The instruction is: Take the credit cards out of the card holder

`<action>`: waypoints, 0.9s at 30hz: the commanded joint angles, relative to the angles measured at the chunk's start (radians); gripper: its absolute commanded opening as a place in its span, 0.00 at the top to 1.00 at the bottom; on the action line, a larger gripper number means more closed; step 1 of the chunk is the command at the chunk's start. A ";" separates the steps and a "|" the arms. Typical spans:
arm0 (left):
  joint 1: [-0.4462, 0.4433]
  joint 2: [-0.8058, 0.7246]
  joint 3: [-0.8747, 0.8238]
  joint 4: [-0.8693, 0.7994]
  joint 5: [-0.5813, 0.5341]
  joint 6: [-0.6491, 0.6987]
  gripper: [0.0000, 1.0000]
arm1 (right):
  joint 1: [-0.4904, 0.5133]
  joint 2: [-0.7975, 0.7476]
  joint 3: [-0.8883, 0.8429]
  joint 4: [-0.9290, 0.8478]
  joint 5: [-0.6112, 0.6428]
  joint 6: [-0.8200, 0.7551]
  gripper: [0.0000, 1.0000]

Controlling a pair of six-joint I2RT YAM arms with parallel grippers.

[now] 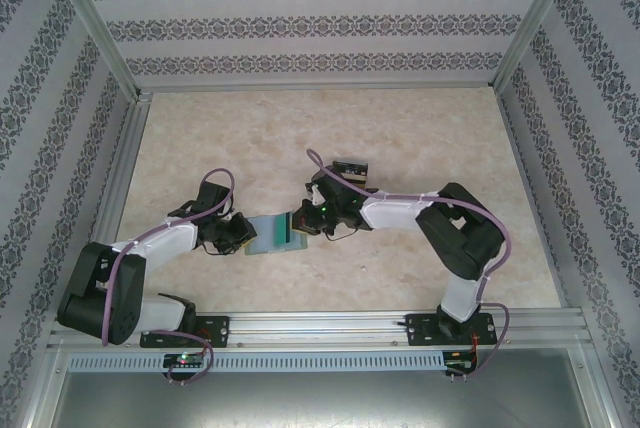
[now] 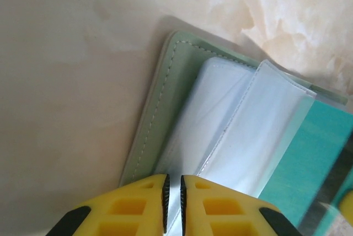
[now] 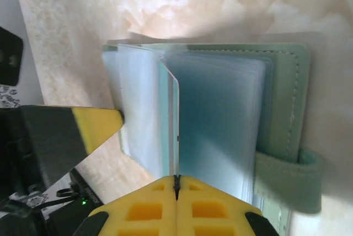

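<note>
While the card holder (image 1: 262, 238) lies open on the table (image 1: 420, 128), about midway between its left and right edges and nearer to the near edge, the left gripper (image 2: 173, 203) is opening at a clear sleeve (image 2: 231, 125) of it. The right gripper (image 3: 176, 189) has its fingers pressed together on a thin leaf (image 3: 176, 120) standing upright from the holder; I cannot tell if this is a sleeve or the teal-green card (image 2: 314, 159). A black card (image 1: 350, 166) lies apart, toward the far edge.
</note>
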 commanded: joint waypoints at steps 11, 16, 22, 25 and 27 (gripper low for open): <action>0.012 -0.049 0.027 -0.061 -0.003 0.008 0.78 | -0.089 -0.256 0.087 -0.465 0.041 -0.334 1.00; 0.011 -0.097 0.058 -0.057 0.021 0.014 0.67 | -0.110 -0.289 0.306 -0.802 0.214 -0.660 1.00; 0.012 -0.174 0.081 -0.063 0.032 0.039 0.31 | -0.106 -0.250 0.491 -1.013 0.439 -1.037 1.00; 0.011 -0.218 0.084 -0.074 0.025 0.044 0.08 | -0.090 -0.212 0.541 -1.059 0.541 -1.191 1.00; 0.011 -0.245 0.084 -0.085 0.016 0.048 0.00 | -0.076 -0.188 0.554 -1.069 0.608 -1.277 1.00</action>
